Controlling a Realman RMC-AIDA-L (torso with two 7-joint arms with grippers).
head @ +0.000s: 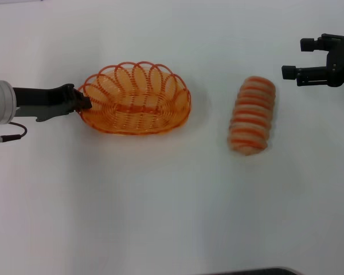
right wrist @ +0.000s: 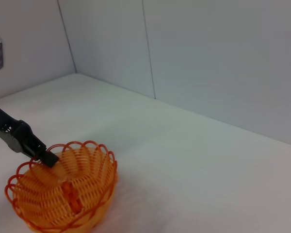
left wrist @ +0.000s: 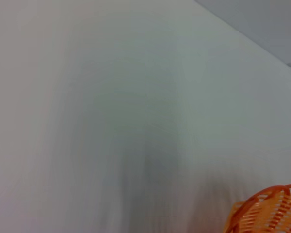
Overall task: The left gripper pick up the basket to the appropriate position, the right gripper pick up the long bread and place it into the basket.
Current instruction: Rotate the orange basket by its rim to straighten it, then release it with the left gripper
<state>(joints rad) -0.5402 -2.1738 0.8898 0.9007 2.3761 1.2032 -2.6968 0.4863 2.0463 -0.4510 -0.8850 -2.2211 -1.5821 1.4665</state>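
White counter (head: 160, 217): my left claw (head: 83, 103) grips the basket (head: 135, 100) rim, right claw (head: 295, 57) open, away from the bread (head: 251, 114).

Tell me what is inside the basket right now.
The basket holds no bread; through its wire only the white table shows. The left gripper is at its rim. The long bread lies apart on the table.

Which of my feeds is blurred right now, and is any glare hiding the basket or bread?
Left wrist view is smeared, showing only a corner of the basket. Head view is sharp and evenly lit: no glare on the long bread, soft shadows. Right wrist view is clear on the left gripper.
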